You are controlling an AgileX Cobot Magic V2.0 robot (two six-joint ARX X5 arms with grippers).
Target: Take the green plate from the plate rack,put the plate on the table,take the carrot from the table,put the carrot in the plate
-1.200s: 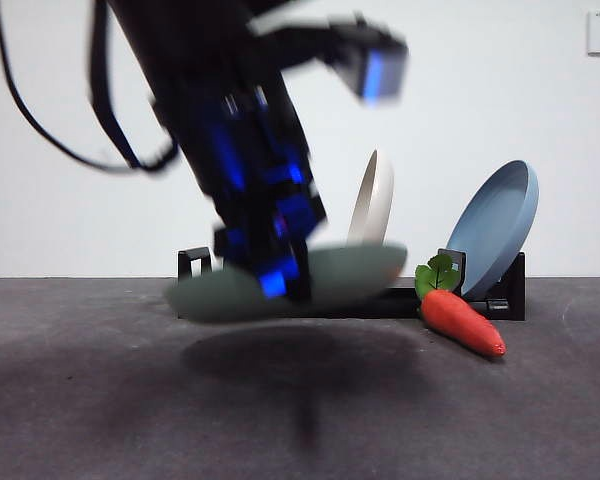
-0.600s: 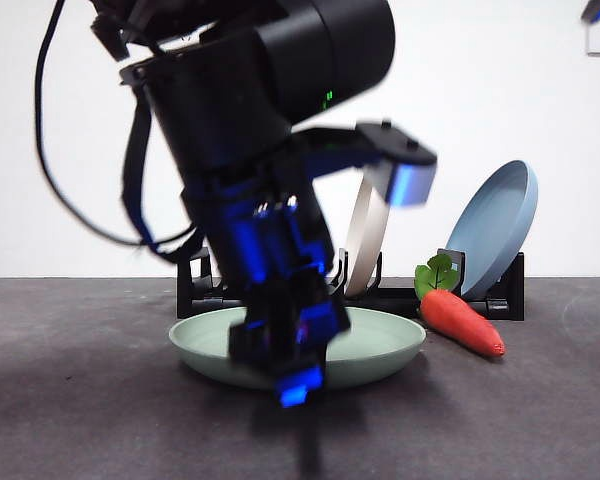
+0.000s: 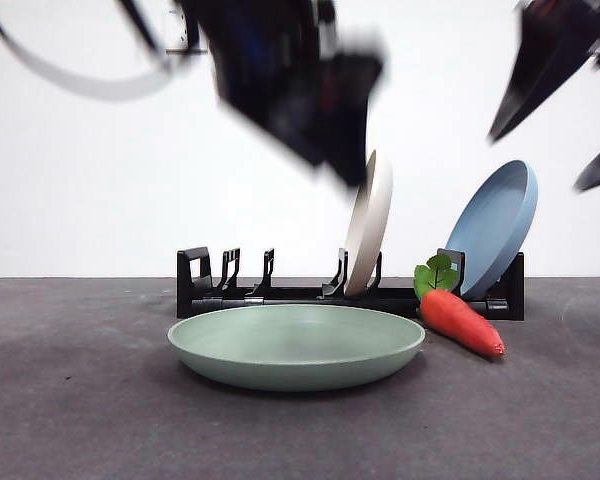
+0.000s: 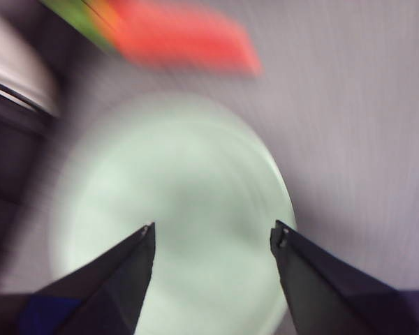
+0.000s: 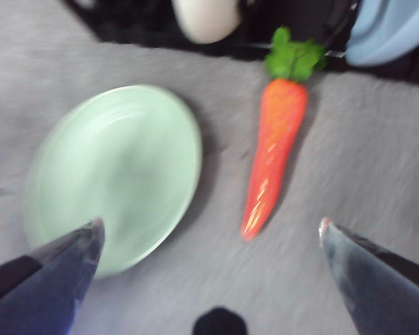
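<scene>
The green plate lies flat on the table in front of the plate rack. The carrot lies on the table to the plate's right, leaves toward the rack. My left gripper is open and empty, raised above the plate; in the front view it is the blurred dark mass at the top. My right gripper is open and empty, high above the carrot and plate; its jaws show at the top right of the front view.
A cream-white plate stands upright in the rack's middle slot. A blue plate leans at the rack's right end, just behind the carrot's leaves. A white wall lies behind the rack.
The left gripper let go of the green plate and rose off it; the plate now rests on the table. The right gripper has come into view at the top right.
</scene>
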